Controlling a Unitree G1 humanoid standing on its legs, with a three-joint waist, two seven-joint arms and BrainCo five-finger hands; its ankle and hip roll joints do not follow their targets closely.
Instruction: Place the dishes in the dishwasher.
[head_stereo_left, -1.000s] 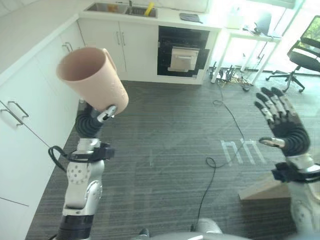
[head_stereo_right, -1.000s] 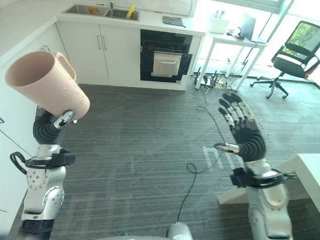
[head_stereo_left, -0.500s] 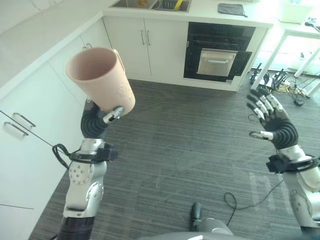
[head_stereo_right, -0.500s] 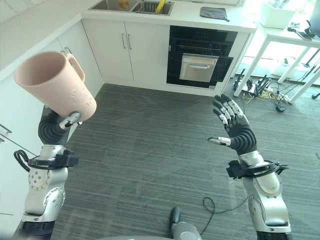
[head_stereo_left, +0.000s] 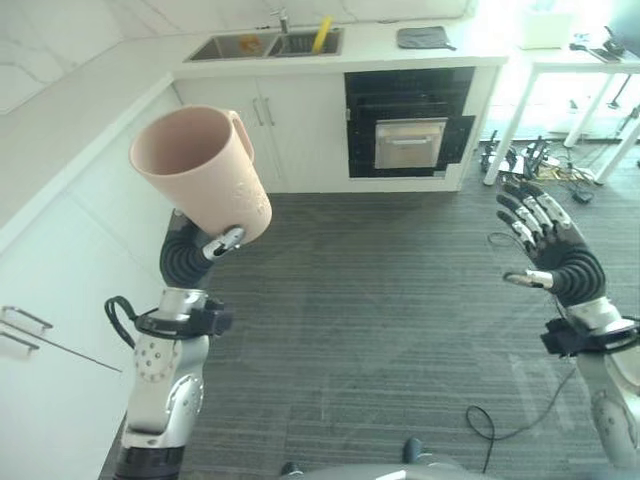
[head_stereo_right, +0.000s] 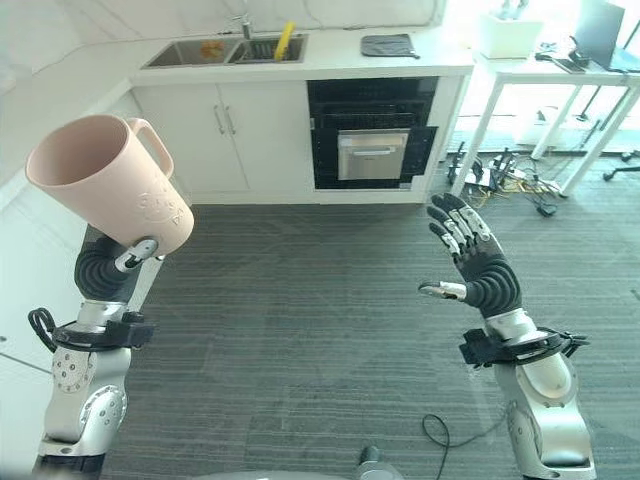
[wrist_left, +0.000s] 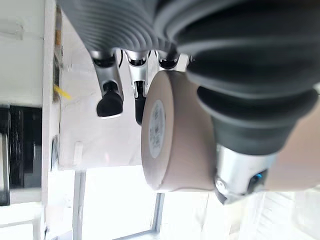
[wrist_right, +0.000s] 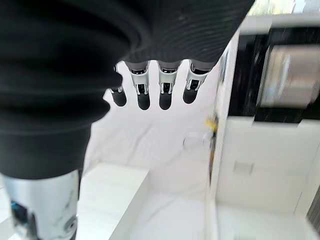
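Left robot hand (head_stereo_left: 215, 243) is wrapped round a big pink mug (head_stereo_left: 200, 172), held up tilted at upper left (handle facing the cabinets). Right robot hand (head_stereo_right: 478, 268) hangs mid-right, fingers spread, holding nothing. Dishwasher (head_stereo_left: 411, 127) sits top center.

No words or numbers can be read. The pink mug (head_stereo_left: 200, 170) has raised marks, too small to read.

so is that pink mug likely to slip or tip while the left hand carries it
The pink mug looks rigid and probably light, since the left hand holds it high and tilted. Its smooth wall might slip; the fingers curl round the body, not the handle.
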